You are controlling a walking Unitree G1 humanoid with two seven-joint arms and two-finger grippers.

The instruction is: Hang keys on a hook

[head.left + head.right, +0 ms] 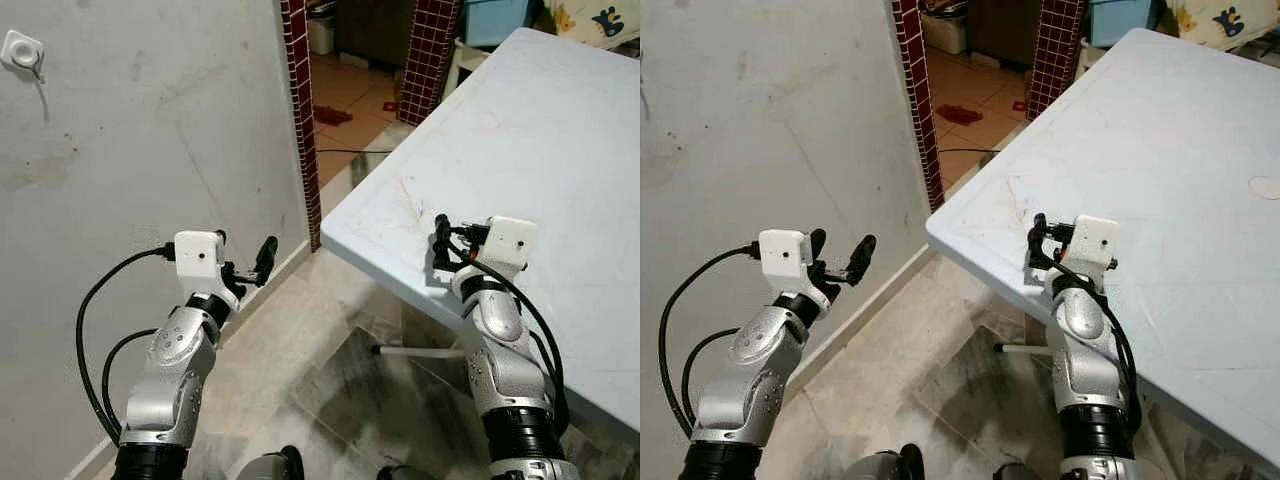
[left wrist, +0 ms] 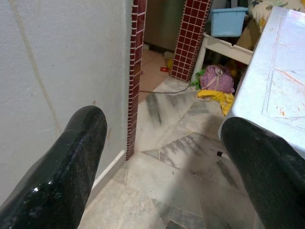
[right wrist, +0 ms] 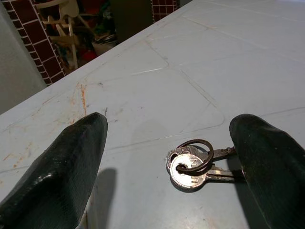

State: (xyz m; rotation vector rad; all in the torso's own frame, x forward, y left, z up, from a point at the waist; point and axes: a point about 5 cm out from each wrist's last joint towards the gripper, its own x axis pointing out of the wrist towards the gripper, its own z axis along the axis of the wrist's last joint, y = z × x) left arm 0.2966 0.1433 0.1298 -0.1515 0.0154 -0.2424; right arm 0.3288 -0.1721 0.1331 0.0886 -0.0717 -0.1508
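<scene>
Keys [image 3: 194, 166]: two silver keys on a dark ring, lying flat on the pale blue table [image 1: 560, 150], blades pointing toward one finger of the right gripper [image 3: 171, 157]. They sit between its two black fingers [image 3: 57, 171], closer to that one, with the blade tips right up by it. Fingers spread wide, nothing gripped.

Right gripper [image 1: 442, 243] is over the near corner of the table, just inside the edge. Table top is scuffed, with orange scratch marks near the corner.

Hook [image 1: 23, 52]: white plate high on the grey wall [image 1: 150, 130], far to the robot's left, well apart from the keys. A thin line hangs down from it; can't tell what it is.

Left gripper [image 1: 248, 262] held up beside the wall, above the marble floor [image 2: 181, 157], fingers [image 2: 62, 167] wide apart and empty.

Between wall and table: open floor gap, a red-tiled pillar [image 1: 297, 110] at the wall's end, doorway behind with a dark cable [image 2: 164, 90] across the floor. Under the table's far side: purple and yellow cloth clutter [image 2: 217, 86], white frame, blue bin [image 2: 228, 21].
</scene>
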